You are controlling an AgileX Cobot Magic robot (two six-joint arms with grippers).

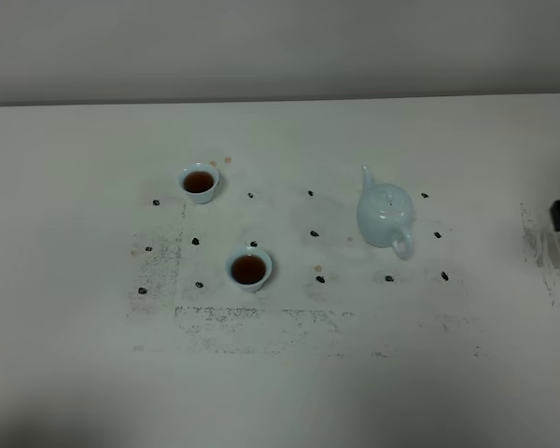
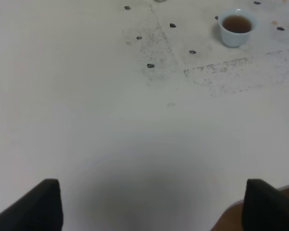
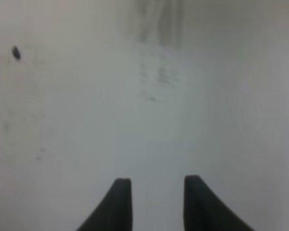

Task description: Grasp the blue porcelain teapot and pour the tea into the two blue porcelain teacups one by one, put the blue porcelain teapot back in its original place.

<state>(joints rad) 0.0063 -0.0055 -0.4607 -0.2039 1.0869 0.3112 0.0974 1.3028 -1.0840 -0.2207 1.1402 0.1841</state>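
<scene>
Blue porcelain teapot sits right of centre in the high view, upright, lid on, spout up-left, loop handle lower-right. Glossy glaze, likely slippery, rigid, breakable, probably heavy with tea; take it by the handle. Two teacups left of centre, both holding dark tea (looks already poured). Left gripper spread wide, empty. Right gripper slightly parted, empty, over bare table.

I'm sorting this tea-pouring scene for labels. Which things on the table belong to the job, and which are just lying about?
Part of the job:
- teapot, standing upright
- far cup, holding tea
- near cup, holding tea

Just lying about:
- small dark specks scattered over the table
- scuff marks near the right edge
</scene>
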